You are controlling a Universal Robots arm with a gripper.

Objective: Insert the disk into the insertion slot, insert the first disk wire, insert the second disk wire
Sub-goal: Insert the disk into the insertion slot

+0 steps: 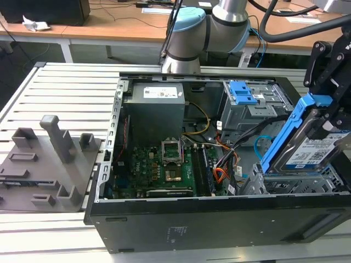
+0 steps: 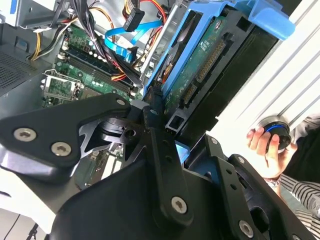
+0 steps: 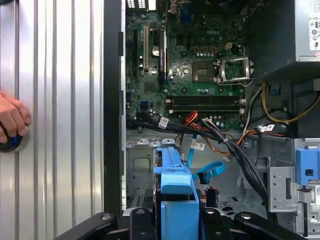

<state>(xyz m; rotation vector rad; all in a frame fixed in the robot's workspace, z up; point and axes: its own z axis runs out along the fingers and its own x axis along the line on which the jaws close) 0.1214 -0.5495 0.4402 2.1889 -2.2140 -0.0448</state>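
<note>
While clamped on the bright blue carrier of one disk [image 1: 306, 149], holds it steeply tilted in a single pincer [image 1: 324, 121], white label turned toward the exterior view. Lower end of that disk down at the mouth of one insertion slot [image 1: 299, 185], the low perforated grey cage at the exterior view's right end of one open computer case [image 1: 181, 224]; cannot tell whether touching. Upper end raised well above the cage. One second disk wire [image 1: 260, 143], thin and light blue, looped just beside the cage, between it and one green motherboard [image 1: 159, 164]. One taller grey bay [image 1: 247, 109] with blue latches behind. One grey fixture [image 1: 49, 164] on the slatted worktop [image 1: 66, 87], at the exterior view's left. One hand [image 3: 10, 117] resting on that worktop beside the case, fingers on one round black knob [image 3: 10, 144].
</note>
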